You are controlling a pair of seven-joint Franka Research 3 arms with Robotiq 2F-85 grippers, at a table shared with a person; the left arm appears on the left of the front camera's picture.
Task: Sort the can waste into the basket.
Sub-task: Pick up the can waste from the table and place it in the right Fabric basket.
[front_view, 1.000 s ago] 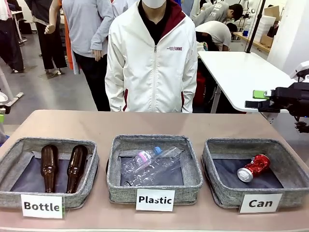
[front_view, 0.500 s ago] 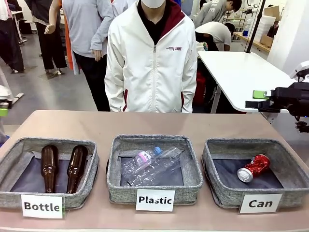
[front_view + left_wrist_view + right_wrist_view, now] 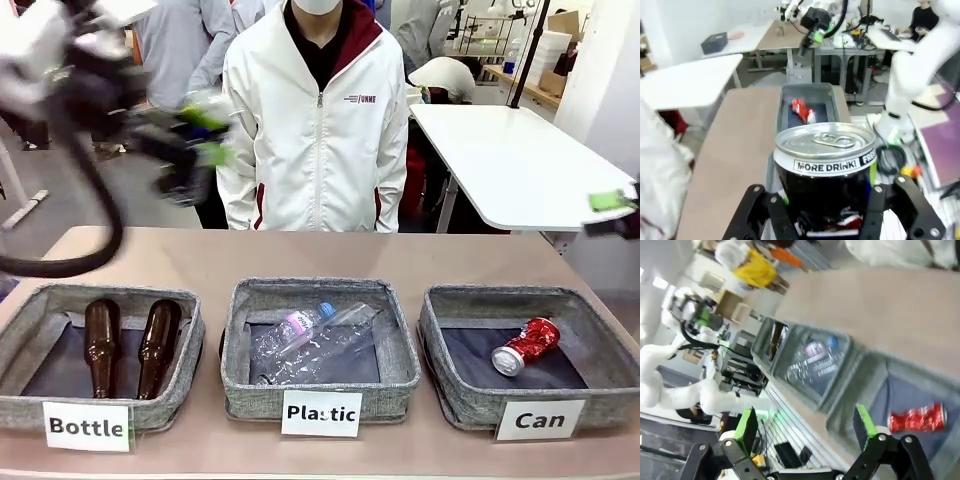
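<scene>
Black can (image 3: 826, 172) clamped in my left gripper (image 3: 822, 210) up high over the table, red can (image 3: 525, 346) lying in the Can basket (image 3: 455, 395), my right gripper (image 3: 805, 432) hanging wide open above it, person (image 3: 316, 120) standing across the table

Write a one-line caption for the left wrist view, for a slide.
Left gripper shut on a black can, with the Can basket and the red can inside it visible beyond.
</scene>
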